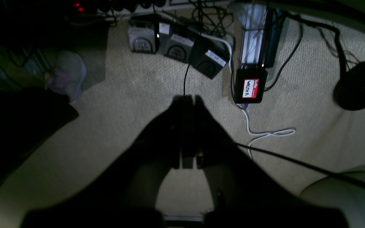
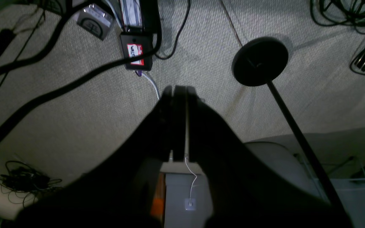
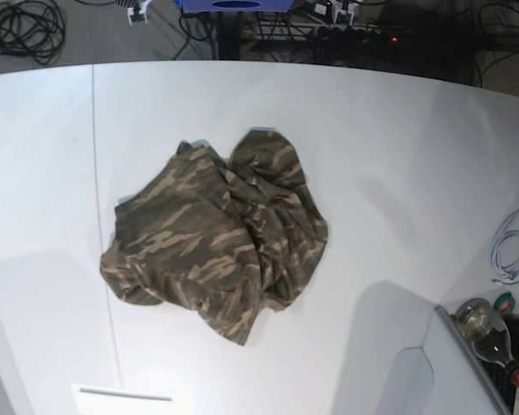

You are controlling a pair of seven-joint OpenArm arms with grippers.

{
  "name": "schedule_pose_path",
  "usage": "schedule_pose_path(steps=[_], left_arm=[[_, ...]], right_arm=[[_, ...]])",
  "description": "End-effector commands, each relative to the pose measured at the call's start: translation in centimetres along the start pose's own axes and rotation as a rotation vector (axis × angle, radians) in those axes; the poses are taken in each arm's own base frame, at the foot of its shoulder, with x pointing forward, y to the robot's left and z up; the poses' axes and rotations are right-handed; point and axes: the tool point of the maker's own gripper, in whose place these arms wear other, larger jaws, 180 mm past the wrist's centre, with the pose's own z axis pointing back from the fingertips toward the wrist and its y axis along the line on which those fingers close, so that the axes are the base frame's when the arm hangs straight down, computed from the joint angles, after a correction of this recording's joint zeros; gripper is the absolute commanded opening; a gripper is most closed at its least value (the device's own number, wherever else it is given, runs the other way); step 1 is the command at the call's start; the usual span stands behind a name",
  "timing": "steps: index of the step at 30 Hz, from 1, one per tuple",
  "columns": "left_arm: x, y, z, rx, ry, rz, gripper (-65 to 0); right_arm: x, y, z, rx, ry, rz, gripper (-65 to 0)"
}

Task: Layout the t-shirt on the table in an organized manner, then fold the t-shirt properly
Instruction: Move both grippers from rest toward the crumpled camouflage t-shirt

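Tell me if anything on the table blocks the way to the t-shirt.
Nothing visible does. The t-shirt lies crumpled in the middle of the white table, with bare tabletop all around it. The coiled white cable and the bottle sit off at the edge, well apart from it.

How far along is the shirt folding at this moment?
Nothing looks done: the t-shirt lies crumpled in a heap on the table. Nothing is in hand: the left gripper and right gripper are shut, empty, and pointed at the carpeted floor. Spreading the shirt flat and folding it both remain.
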Motion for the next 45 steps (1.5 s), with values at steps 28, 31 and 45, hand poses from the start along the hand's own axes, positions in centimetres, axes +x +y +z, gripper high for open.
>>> schedule_pose_path(steps=[28,31,45], left_arm=[[-1.4,4.2,3.9,0.048,-0.156,-0.068,-65.0],[-1.4,5.2,6.0,0.056,-0.210,-0.102,-65.0],[6.5,6.2,17.2,-0.002,-0.549,-0.143,-65.0]], right_arm=[[-4.3,-1.7,2.8,-0.030,0.040,-0.038,-65.0],[-4.4,-4.3,5.0,-0.085,0.005,-0.112,-65.0],[2.0,-10.9,16.7,-0.268,-0.317,-0.267,-65.0]])
